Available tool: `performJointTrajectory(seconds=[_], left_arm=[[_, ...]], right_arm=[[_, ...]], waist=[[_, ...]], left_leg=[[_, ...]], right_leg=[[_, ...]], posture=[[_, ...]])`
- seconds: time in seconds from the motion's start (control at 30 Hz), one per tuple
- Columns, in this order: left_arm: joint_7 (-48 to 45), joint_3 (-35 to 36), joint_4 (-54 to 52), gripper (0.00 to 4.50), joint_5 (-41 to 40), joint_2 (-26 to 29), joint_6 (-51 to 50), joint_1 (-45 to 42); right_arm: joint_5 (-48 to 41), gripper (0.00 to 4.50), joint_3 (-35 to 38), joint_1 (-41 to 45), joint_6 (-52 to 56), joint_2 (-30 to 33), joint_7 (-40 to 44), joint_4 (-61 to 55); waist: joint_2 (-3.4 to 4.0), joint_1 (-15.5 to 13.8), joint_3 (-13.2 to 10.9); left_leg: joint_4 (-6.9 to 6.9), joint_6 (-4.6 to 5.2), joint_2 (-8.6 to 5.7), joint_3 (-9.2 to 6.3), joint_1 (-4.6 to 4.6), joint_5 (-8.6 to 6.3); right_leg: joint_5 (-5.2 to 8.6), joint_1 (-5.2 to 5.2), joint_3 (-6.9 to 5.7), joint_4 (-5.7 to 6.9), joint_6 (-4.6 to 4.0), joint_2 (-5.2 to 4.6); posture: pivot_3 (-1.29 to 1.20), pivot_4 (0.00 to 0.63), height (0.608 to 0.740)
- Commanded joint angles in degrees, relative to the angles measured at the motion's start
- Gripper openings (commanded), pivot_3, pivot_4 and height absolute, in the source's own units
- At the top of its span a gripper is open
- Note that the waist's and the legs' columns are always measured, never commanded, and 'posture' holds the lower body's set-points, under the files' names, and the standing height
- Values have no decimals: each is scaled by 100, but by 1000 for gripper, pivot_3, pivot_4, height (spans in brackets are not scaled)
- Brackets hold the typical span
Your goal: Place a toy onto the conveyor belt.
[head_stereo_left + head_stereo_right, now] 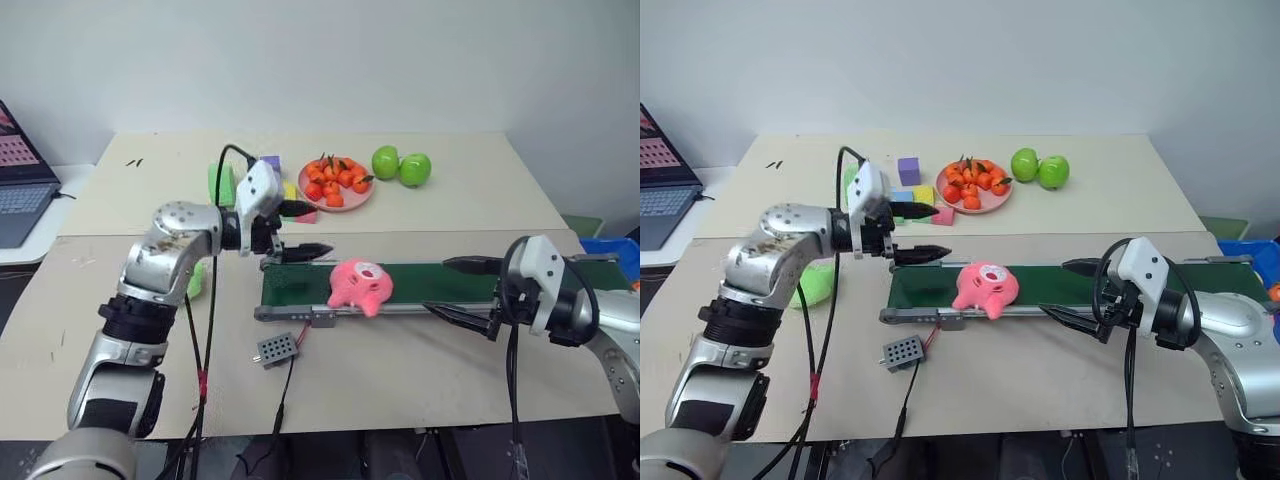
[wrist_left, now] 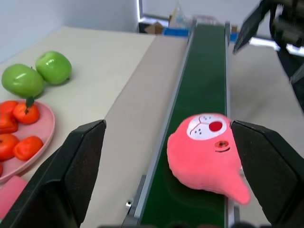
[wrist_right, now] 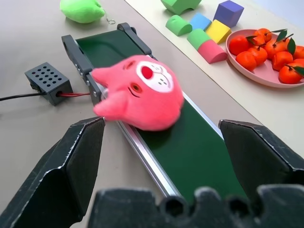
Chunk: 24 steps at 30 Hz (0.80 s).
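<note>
Nearest item: a small grey perforated box [image 1: 277, 348] on the table [image 1: 400, 370], wired to the near rail of the conveyor belt [image 1: 440, 282], below and nearer than the left gripper [image 1: 308, 230]. Left gripper: both black fingers spread wide apart, clamped on nothing, hovering just above the belt's left-hand end and aimed along the belt's length. Right gripper [image 1: 462, 289]: fingers likewise wide apart and empty, poised low over the belt's other end and aimed back toward the middle. The toy [image 1: 359, 284]: lies on the dark-green belt between the two grippers, free of both, just ahead of and below the left gripper, which is the nearer of the two; the right gripper is farther along the belt. The belt's long axis runs straight from one gripper to the other. Toy's appearance: bright pink, soft, rounded, pig-like, with a pale face patch, a red mark on it and small stubby limbs; one limb overhangs the near rail. Judgement: with the toy resting on the belt and released, the placing looks done, leaving only the arm to draw clear. Farther, beyond the left gripper: coloured foam blocks [image 3: 209, 29], a pink plate of small oranges [image 1: 336, 185], and two green apples [image 1: 401, 166].
</note>
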<state>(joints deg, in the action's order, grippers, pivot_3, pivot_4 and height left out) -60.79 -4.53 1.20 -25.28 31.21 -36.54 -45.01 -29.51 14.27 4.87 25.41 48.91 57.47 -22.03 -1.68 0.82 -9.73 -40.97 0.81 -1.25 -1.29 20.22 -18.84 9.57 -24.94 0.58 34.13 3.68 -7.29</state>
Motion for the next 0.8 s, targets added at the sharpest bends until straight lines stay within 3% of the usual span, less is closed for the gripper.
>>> performJointTrajectory(seconds=[0.03, 0.13, 0.33, 0.5, 0.8], left_arm=[[-460, 475, -611, 4474, -929, 280, -653, 31], [-901, 567, -964, 4474, -1205, 858, -907, 398], [-676, 503, -1018, 4474, -903, 1229, -676, 732], [-400, 502, -794, 4474, -564, 1249, -490, 926], [179, 684, -1091, 4474, -642, 1020, -501, 1180]], right_arm=[[-80, 4500, 156, 84, -80, 134, 80, -96], [-106, 4500, 192, 86, -52, 206, 140, -82], [-141, 4500, 192, 163, -56, 331, 259, 3], [-153, 4500, 142, 210, -46, 383, 336, 35], [-141, 4500, -23, 530, -20, 367, 389, 152]], waist=[[0, 7, 0], [3, 49, 0], [3, -34, 0], [3, -43, 0], [2, -13, -1]], left_leg=[[0, 0, 0, 0, 0, 0], [3, 0, 3, -4, 0, 0], [-3, -1, 1, -4, -4, 1], [2, -1, 1, -1, -1, 0], [0, -1, 2, -2, -1, 1]], right_leg=[[0, -1, 0, 0, 0, 0], [0, -7, 4, 4, 0, 1], [0, 2, 4, -4, 0, 2], [0, 1, 0, -3, 0, 2], [0, 1, 1, -4, 0, 2]], posture=[[0, 150, 738], [0, 150, 738], [0, 150, 738], [0, 150, 738], [0, 150, 738]])
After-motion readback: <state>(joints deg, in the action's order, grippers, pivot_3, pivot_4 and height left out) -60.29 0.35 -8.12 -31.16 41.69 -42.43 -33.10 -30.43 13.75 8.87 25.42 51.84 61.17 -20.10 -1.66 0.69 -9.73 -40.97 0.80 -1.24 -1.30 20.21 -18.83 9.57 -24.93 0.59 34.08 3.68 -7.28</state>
